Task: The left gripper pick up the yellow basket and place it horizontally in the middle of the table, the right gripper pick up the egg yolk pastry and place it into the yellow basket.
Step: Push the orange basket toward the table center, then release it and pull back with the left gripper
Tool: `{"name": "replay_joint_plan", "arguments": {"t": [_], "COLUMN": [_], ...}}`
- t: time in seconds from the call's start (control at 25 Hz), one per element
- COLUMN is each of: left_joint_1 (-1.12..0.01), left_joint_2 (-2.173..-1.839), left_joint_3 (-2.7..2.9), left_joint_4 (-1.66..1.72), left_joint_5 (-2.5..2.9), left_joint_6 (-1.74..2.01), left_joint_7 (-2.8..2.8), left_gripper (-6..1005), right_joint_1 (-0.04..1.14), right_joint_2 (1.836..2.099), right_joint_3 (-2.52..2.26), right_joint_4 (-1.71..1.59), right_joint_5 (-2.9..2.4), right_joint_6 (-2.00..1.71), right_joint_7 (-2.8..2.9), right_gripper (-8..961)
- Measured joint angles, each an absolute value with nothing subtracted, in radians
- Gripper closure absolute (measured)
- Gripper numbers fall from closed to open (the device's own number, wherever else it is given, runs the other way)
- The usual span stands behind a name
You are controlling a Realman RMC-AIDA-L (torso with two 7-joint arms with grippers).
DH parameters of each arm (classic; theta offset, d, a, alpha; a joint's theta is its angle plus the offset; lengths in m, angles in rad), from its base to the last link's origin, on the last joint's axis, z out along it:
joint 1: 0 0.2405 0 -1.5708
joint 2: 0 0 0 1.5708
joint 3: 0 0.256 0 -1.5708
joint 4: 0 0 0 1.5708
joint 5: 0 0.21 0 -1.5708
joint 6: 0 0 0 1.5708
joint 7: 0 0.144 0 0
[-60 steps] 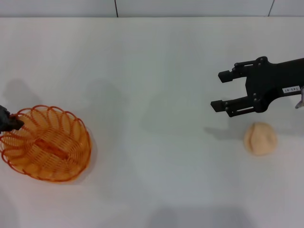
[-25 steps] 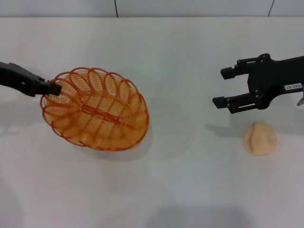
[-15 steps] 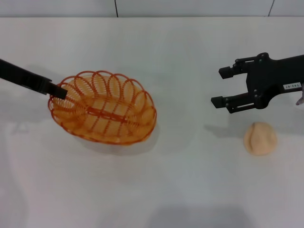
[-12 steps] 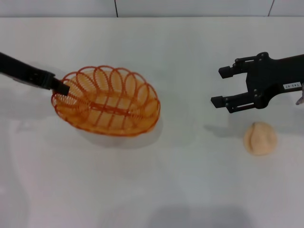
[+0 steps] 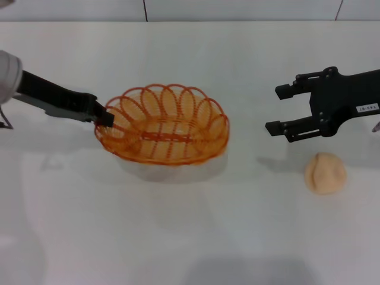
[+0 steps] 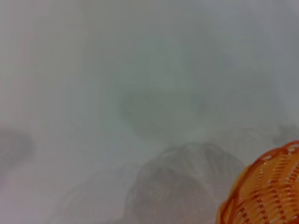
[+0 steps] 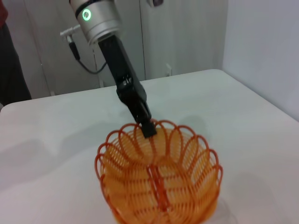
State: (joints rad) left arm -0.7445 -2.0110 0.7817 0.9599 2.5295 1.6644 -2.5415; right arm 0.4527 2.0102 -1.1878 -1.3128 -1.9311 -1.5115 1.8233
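Observation:
The orange basket [image 5: 163, 126] is near the middle of the white table [image 5: 190, 237], long side across, with its shadow just below it. My left gripper [image 5: 105, 117] is shut on the basket's left rim. In the right wrist view the left gripper [image 7: 148, 128] pinches the far rim of the basket [image 7: 159, 182]. Part of the basket [image 6: 266, 191] shows in the left wrist view. My right gripper [image 5: 275, 110] is open and empty, to the right of the basket. The egg yolk pastry [image 5: 325, 173] lies on the table just in front of the right gripper.
The table's far edge meets a grey wall at the top of the head view. Grey cabinet doors and a cable stand behind the left arm [image 7: 98, 21] in the right wrist view.
My left gripper has carried the basket from the table's left side rightward to near the middle. The right gripper and the pastry have stayed in place.

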Motion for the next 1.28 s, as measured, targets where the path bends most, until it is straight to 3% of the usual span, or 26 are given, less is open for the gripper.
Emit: {"name": "replay_joint_plan", "arguments": {"t": [0.24,1.28], "left_joint_1": [-0.741,-0.735], "left_joint_2": [-2.036,-2.032], "left_joint_3": [0.785,0.786], "left_joint_4": [0.942,0.815], "left_joint_5": [2.531,2.547], "left_joint_6": [1.66,1.58], "left_joint_7": [-2.543,-2.566], "left_gripper": [925,924], "right_joint_1": [0.446,0.432], "right_joint_2": [2.008,2.011], "right_joint_3": [-1.167,-1.176], "right_joint_4": [-1.333,-1.339], "right_joint_5": [-1.933,-1.937], "right_joint_6": [-1.535,-1.552], "right_joint_7": [1.825,1.822], "right_gripper": [188,187]}}
